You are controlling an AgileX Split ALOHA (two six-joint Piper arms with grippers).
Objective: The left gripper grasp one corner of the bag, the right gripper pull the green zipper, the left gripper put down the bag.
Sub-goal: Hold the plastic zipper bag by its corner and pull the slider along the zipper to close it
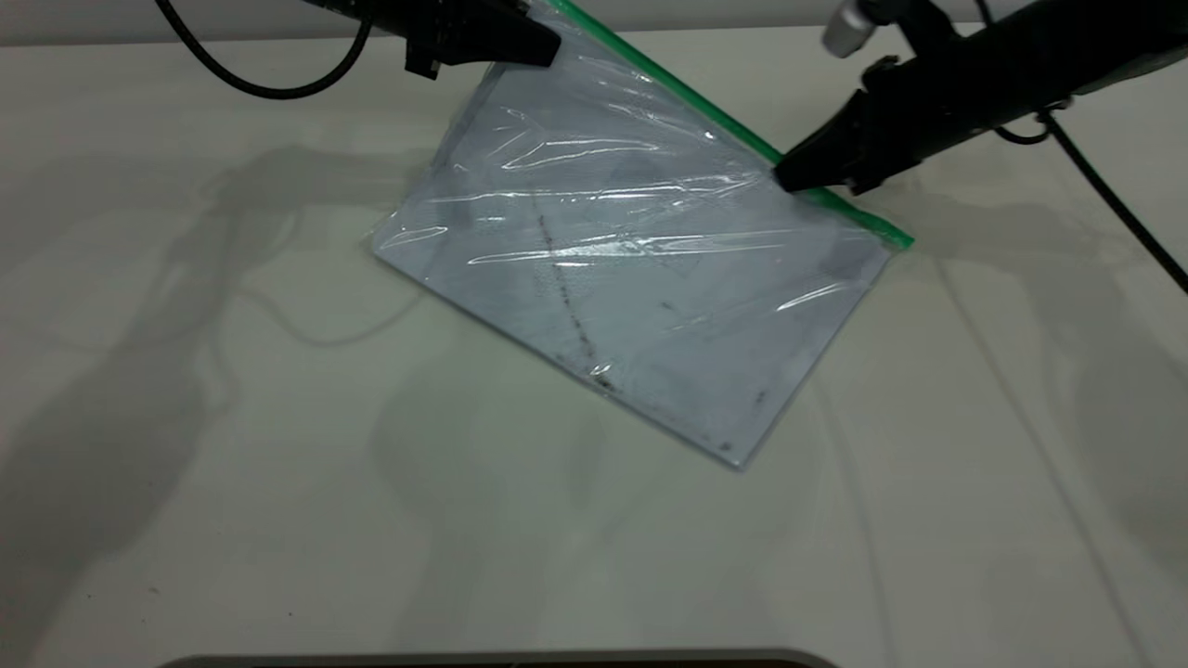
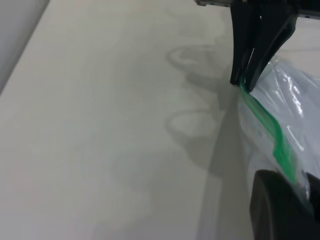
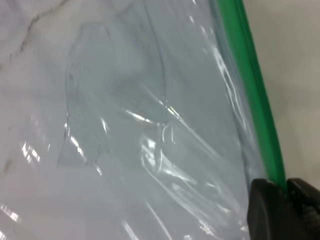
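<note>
The flat clear plastic bag with a white sheet inside [image 1: 631, 278] hangs tilted over the pale table [image 1: 186, 464], its far corner lifted and its near corner low, close to or on the table. The black left hand [image 1: 549, 48] has its tapered jaws pinched on that raised corner, right at the end of the thin bright green zipper strip [image 1: 691, 97]. The black right hand [image 1: 784, 176] sits further down the same edge, jaws closed narrow over the green strip; the slider tab itself is hidden between them, so I can't tell whether it is actually caught.

That is my main worry: if the right hand grips only the strip, a pull would drag the whole bag sideways rather than run the zip. The left hand's hold looks thin too, just the corner tip, and a firm tug along the edge could slip the slick plastic out, dropping the bag. A pull angled off the strip's line might also twist and crease the bag.
</note>
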